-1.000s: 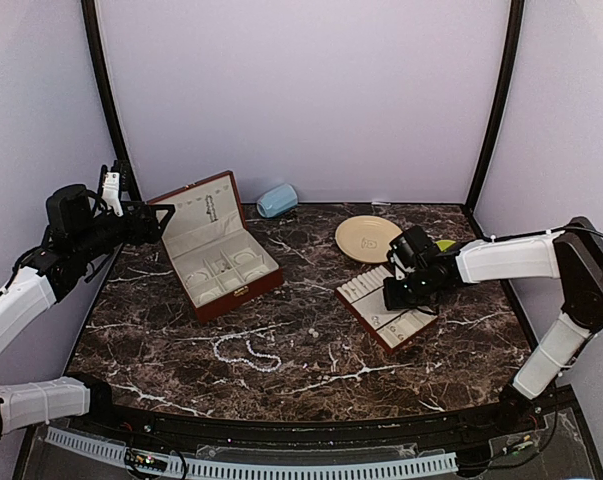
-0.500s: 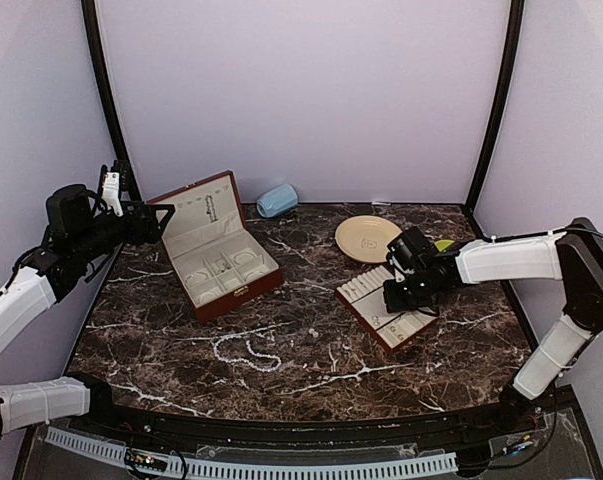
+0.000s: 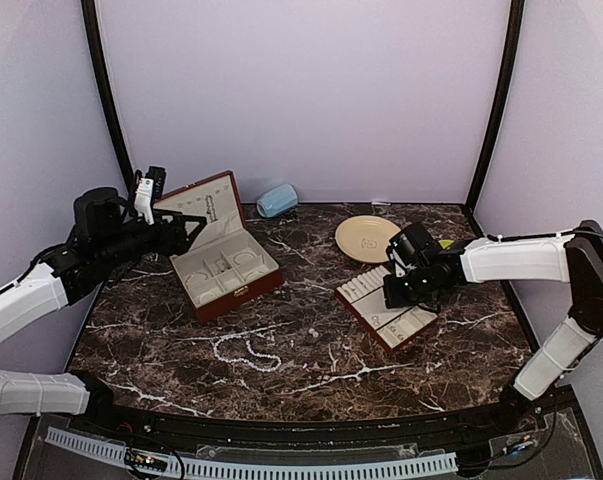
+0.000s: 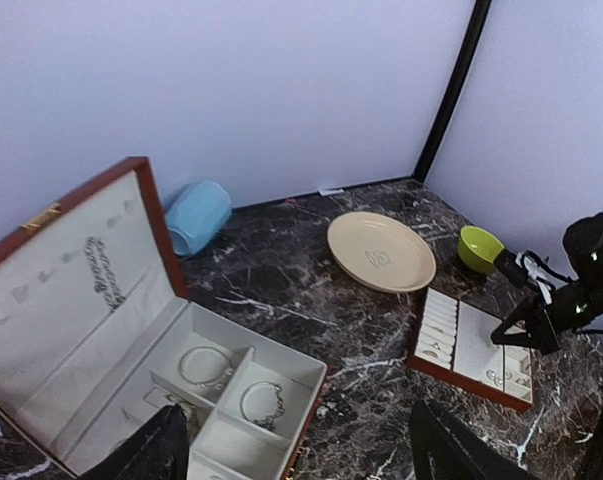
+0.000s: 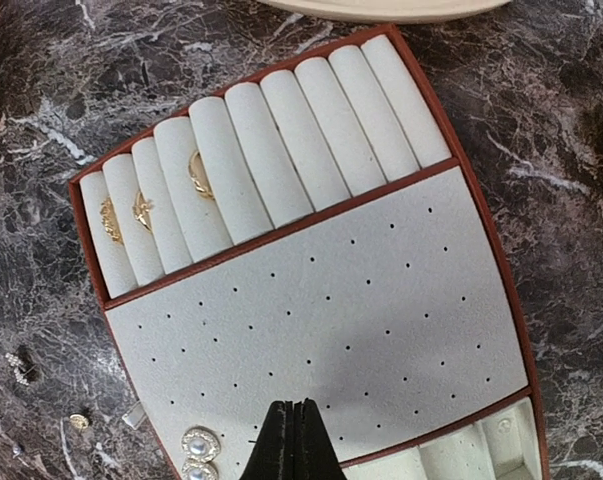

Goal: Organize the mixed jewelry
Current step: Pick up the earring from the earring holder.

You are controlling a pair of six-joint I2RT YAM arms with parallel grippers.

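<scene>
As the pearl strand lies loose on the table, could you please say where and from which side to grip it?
Probably from straight above, pinching across the pearl strand where it curls back on itself. It lies flat and thin on the table, so a side approach cannot get under it, and the curl offers the most bulk.

Bright, even, diffuse light falls from above in all 3 views, and the lilac walls (image 3: 301, 100) are lit flat with no hot spots. The dark marble surface (image 3: 311, 340) shows no strong glare. Shadows are soft: a faint one beside the box (image 3: 221, 265), and a blurred grey patch on the cream tray (image 5: 381, 280) just above the right fingers (image 5: 281, 445). The left fingers (image 4: 146, 455) are dark, out-of-focus shapes at the bottom edge. In the top view the black frame posts (image 3: 104, 90) look curved, a slight lens distortion.
</scene>
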